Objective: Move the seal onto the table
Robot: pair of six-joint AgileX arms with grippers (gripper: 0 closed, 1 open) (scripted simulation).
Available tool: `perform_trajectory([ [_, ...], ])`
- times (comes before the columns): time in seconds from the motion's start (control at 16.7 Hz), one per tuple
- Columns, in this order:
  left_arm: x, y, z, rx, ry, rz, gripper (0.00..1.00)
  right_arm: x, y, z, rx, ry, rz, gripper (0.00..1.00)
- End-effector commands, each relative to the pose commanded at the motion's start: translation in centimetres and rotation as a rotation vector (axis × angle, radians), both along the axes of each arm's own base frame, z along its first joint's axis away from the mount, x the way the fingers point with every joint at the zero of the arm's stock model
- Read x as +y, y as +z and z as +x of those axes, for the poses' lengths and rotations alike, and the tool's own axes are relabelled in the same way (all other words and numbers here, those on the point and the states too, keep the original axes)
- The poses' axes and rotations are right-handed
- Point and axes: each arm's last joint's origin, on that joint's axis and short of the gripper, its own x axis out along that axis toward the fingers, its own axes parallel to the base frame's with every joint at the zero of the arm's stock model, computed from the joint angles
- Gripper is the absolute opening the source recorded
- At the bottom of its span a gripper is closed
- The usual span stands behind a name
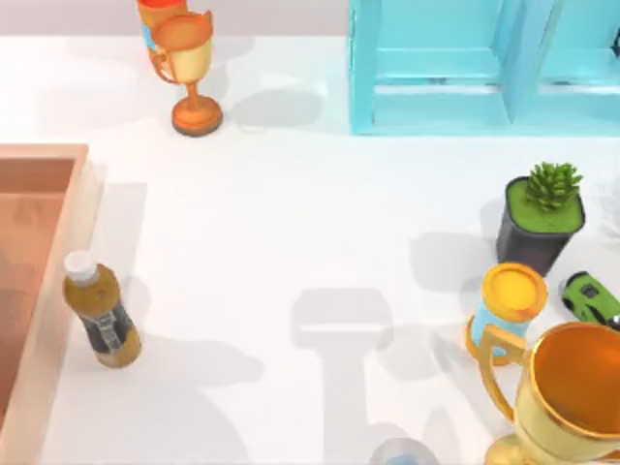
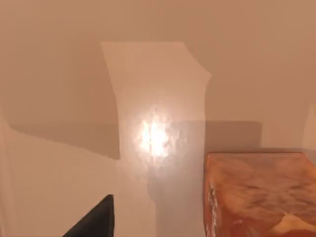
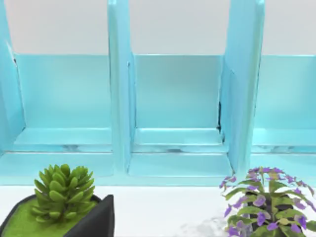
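At the left, over the floor of the light-brown wooden tray [image 1: 39, 208], my left gripper [image 2: 94, 222] is hovering just beside the seal [image 2: 256, 195], a small marbled orange-brown stone-like block that is standing in the tray. Whether the claw is released or clenched, I cannot tell. The block is looking rigid, dense and glossy, so I am judging a firm pinch across two opposite flat sides best, while my right gripper [image 3: 96, 222] is idling at the right, facing the turquoise shelf unit [image 3: 177, 98].

text: none legible | bottle [image 1: 102, 315] label: dark, unreadable | can [image 1: 508, 305]: unreadable
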Motion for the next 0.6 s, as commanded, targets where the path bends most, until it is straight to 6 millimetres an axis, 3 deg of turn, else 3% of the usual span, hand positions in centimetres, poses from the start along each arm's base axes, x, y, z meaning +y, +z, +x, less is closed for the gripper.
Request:
perform_trajectory([
  [0.36, -0.05, -0.77, -0.17, -0.001, 0.001, 0.0, 1.0, 0.0, 0.0, 0.0, 0.0, 0.0, 0.0, 1.0],
  [0.6, -0.05, -0.77, -0.17, -0.001, 0.001, 0.0, 0.7, 0.0, 0.0, 0.0, 0.0, 0.0, 0.0, 1.0],
])
